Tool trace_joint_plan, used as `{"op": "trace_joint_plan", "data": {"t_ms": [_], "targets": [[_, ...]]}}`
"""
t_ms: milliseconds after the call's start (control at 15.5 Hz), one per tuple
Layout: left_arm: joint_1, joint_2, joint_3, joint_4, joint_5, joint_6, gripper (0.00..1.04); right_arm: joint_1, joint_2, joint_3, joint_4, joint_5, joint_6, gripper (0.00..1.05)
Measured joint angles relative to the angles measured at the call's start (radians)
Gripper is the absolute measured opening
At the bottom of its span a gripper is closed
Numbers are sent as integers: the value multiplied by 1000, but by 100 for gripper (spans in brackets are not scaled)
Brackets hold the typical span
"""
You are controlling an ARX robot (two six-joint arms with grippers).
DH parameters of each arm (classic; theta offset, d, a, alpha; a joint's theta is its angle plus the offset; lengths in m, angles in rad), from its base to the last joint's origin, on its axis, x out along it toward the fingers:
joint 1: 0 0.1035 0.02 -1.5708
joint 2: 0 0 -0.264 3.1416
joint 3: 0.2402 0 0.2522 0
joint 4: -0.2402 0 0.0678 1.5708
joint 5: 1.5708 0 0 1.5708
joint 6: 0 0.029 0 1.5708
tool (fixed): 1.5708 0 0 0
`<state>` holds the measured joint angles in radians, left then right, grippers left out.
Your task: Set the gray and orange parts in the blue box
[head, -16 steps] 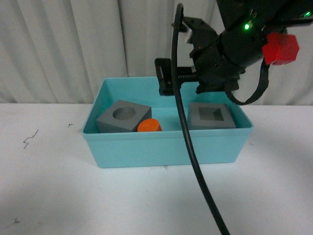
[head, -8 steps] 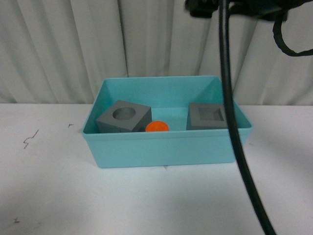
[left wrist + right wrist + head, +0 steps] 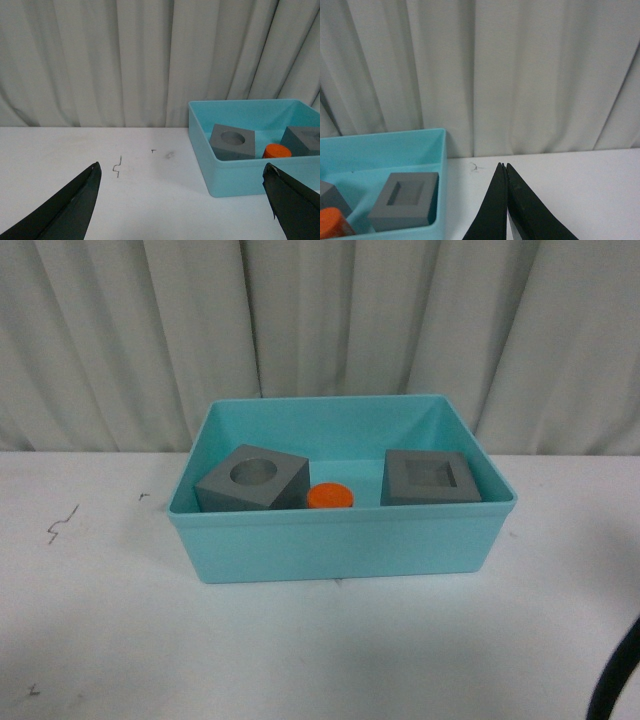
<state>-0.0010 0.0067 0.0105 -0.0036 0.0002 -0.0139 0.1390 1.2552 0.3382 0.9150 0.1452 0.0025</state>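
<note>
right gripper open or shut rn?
Shut. In the right wrist view the right gripper has its two black fingers pressed together at the tips, nothing between them.

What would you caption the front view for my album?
Two gray cubes and an orange cylinder sit inside the blue box.

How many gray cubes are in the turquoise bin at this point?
2. The matte gray cube with a round recess sits at the left of the light-blue plastic bin; the matte gray cube with a square recess sits at its right. Nothing suggests any hidden.
</note>
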Motion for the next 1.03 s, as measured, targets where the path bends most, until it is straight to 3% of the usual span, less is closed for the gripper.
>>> {"op": "trace_joint_plan", "data": {"t_ms": [386, 515, 643, 707, 1029], "targets": [[0, 0, 0, 0, 0, 0, 98, -57, -220, -175, -51, -61, 0, 2], [0, 0, 0, 0, 0, 0, 98, -125, -306, -221, -98, -132, 0, 2], [0, 0, 0, 0, 0, 0, 98, -145, -397, -252, -147, -139, 0, 2], [0, 0, 0, 0, 0, 0, 98, -144, -396, -288, -79, -142, 0, 2], [0, 0, 0, 0, 0, 0, 98, -144, -628, -325, -299, -142, 0, 2]]}}
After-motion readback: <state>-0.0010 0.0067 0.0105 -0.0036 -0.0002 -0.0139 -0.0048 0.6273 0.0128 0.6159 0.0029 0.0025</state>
